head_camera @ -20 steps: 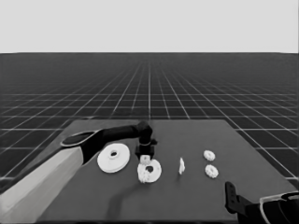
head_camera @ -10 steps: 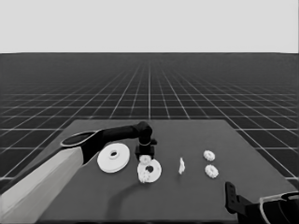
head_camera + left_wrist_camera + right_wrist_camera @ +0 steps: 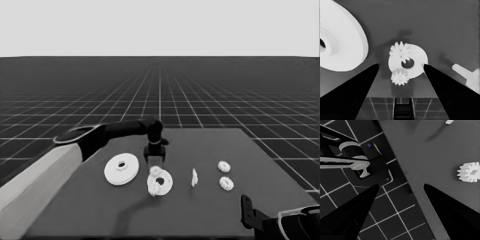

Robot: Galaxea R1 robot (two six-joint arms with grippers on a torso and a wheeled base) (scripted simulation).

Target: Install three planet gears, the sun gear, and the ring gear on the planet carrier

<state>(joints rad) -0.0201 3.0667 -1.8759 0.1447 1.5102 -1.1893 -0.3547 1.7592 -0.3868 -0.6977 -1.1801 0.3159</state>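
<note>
Spread apart with nothing between them, the left gripper's (image 3: 155,161) jaws hang above the smaller round part (image 3: 160,182) at mid-table in the head view. Its arm comes in from the left, pale grey low down and black near the wrist. Just to the left of the smaller round part lies the larger round part (image 3: 121,169), flat, close by it but apart. Gears sit on the smaller part's face, though how many cannot be told from this view. To its right a thin white piece (image 3: 194,177) stands on edge, and farther right two gears (image 3: 224,166) (image 3: 226,184) lie loose on the table (image 3: 200,215), one behind the other. The right gripper (image 3: 246,212) shows only at the lower right corner

From the left wrist, the left gripper (image 3: 400,67) shows its two black wedges set wide, with the smaller round part (image 3: 416,58) between them. One gear (image 3: 400,52) rests on that part's face beside the dark hole; another gear (image 3: 399,77) sits at its rim, partly overhanging. The larger round part (image 3: 345,47) fills one side of the picture, and the thin white piece (image 3: 467,76) lies off to the other

From the right wrist, the right gripper (image 3: 400,187) has its jaws parted too, holding nothing, over the table's corner and the floor grid. A loose gear (image 3: 469,172) lies on the table nearby, and dark machinery (image 3: 362,166) with pale bands and small blue lights sits past the edge
</note>
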